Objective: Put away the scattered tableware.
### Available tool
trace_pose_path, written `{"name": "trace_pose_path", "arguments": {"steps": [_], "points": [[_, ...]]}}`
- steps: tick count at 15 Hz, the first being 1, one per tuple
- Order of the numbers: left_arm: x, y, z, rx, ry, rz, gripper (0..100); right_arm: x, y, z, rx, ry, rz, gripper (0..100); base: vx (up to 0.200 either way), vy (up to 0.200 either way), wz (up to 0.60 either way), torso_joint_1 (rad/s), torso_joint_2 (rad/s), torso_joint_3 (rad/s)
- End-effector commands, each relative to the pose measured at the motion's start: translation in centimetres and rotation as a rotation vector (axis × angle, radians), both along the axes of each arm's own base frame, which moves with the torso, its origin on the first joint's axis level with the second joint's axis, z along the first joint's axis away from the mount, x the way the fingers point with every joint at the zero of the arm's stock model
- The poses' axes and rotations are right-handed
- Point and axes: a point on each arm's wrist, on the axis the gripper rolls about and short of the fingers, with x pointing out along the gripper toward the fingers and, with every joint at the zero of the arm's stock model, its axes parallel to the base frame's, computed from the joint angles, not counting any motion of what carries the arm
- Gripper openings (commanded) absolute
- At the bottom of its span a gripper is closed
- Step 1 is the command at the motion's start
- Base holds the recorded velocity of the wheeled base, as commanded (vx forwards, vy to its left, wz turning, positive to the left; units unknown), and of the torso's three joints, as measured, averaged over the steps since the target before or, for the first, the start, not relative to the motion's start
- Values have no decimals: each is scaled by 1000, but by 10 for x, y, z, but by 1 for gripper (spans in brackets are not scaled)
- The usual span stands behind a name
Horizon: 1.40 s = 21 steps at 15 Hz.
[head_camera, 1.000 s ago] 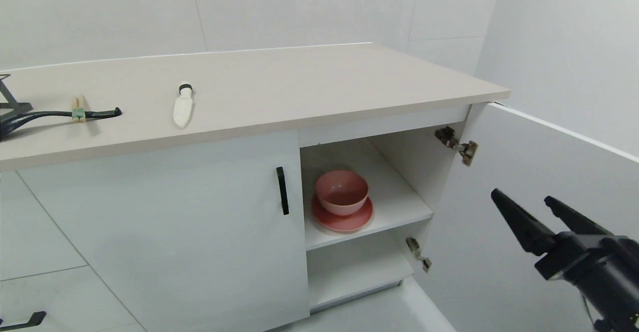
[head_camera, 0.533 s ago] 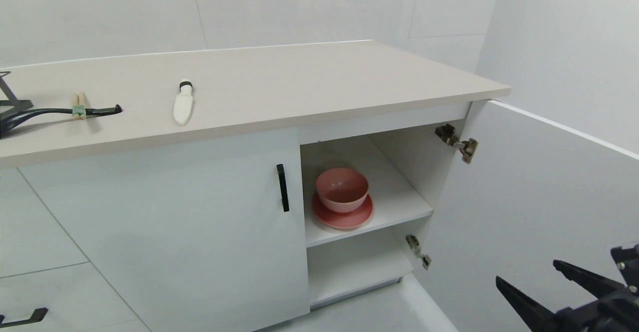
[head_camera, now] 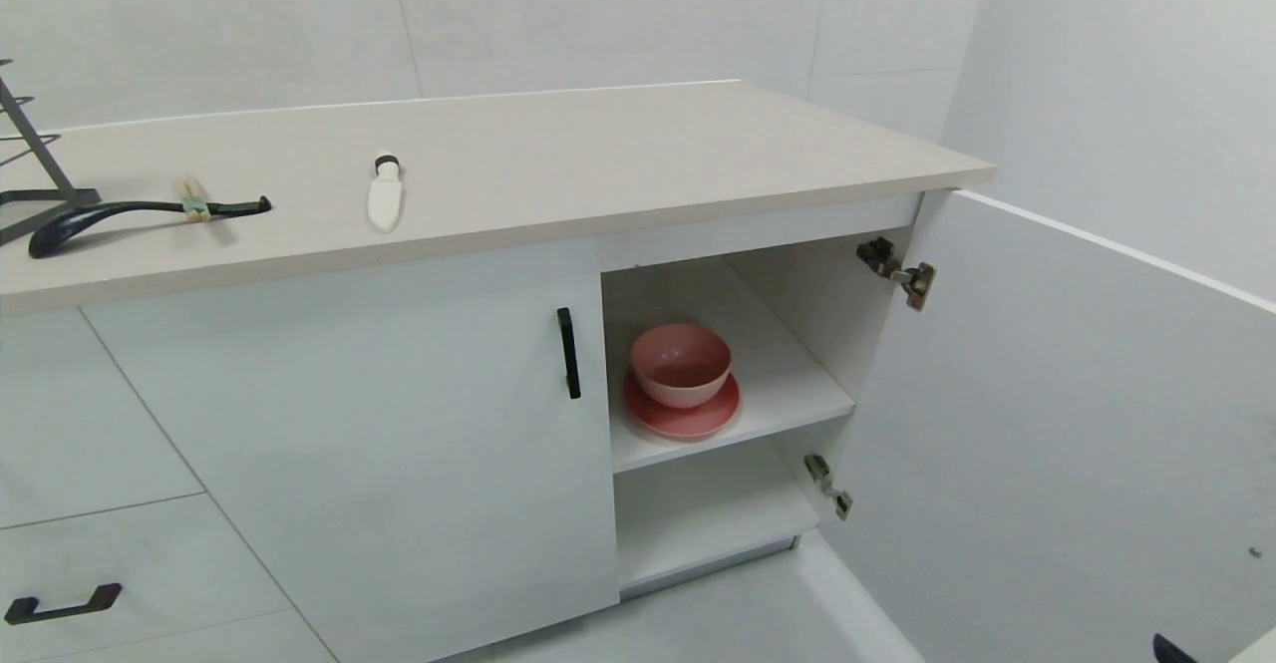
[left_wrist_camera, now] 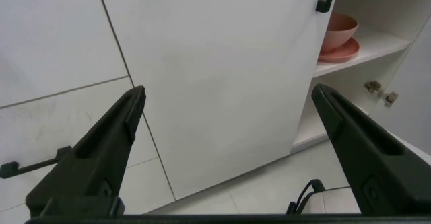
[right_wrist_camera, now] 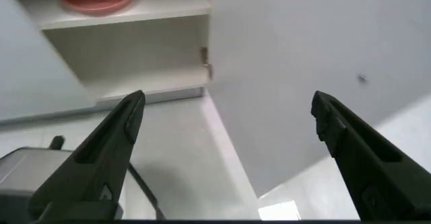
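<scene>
The left tool (left_wrist_camera: 229,93) hangs low in front of the shut left door (head_camera: 399,424) of the cabinet under the bench (head_camera: 618,160), its two dark fingers spread wide with nothing between them. The right tool (right_wrist_camera: 227,101) is just as wide apart and holds nothing; it is low over the floor, before the open right side of the cabinet and beside the swung-out right door (head_camera: 1057,404). On the upper shelf (head_camera: 788,394) inside, a pink bowl (head_camera: 681,362) sits on a red plate (head_camera: 688,418), near the shelf's front edge and close behind the black handle (head_camera: 568,352) of the shut door. The lower shelf (head_camera: 708,518) lies beneath it. Two metal hinges (head_camera: 897,272) show on the cabinet's right wall, one above the upper shelf and one below it. On the bench top, toward its left end, a black ladle (head_camera: 120,212) lies flat with its handle pointing right; short wooden sticks (head_camera: 193,210) with a green band lie across that handle. To their right, apart from them, lies a knife (head_camera: 385,196) in a white sheath, its black-ringed end pointing toward the wall. A dark wire rack (head_camera: 35,160) stands at the far left, just behind the ladle's scoop. A drawer pull (head_camera: 62,603) shows low on the left.
</scene>
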Motion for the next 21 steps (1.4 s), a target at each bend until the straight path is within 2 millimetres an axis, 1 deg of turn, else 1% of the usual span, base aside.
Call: {"name": "trace_pose_path", "arguments": {"steps": [1,3,4,6,7,8,9,11,14,15,16,17,19,21], "points": [[0,0,0,0,-1,0,100,-9,-8,6,47,-94,-98,100,0,0,0,0,0,0],[0,0,0,-3,0,5,100,-14,-12,13,60,-161,-202,100,-200,0,0,5,2,0],[0,0,0,-8,0,3,100,-20,-15,13,53,-210,-249,100,-200,0,0,12,2,-2],[0,0,0,-8,0,3,100,-40,-20,7,13,-288,-365,100,-200,0,0,2,5,2],[0,0,0,-8,2,3,100,-52,-21,11,-22,-331,-426,100,0,0,0,0,0,0],[0,0,0,-8,0,5,100,-60,-21,14,-28,-332,-447,100,0,0,0,0,0,0],[0,0,0,-9,1,5,100,-62,-21,18,-22,-343,-448,100,0,0,0,0,0,0],[0,0,0,-34,5,21,100,-62,-21,18,-11,-339,-458,100,0,0,0,0,0,0],[0,0,0,-40,5,24,100,-63,-18,18,-65,-326,-531,100,0,0,0,0,0,0],[0,0,0,-40,7,24,100,-63,-18,17,-72,-323,-525,100,0,0,0,0,0,0],[0,0,0,-40,5,24,100,-57,-18,-9,-49,-263,-524,100,0,0,0,0,0,0],[0,0,0,-40,5,24,100,-55,-18,-13,-2,-288,-508,100,0,0,0,0,0,0],[0,0,0,-38,7,24,100,-58,-13,-15,79,-360,-249,100,0,0,0,0,0,0],[0,0,0,-41,5,24,100,-59,-12,-15,137,-369,-226,100,0,0,0,0,0,0]]}}
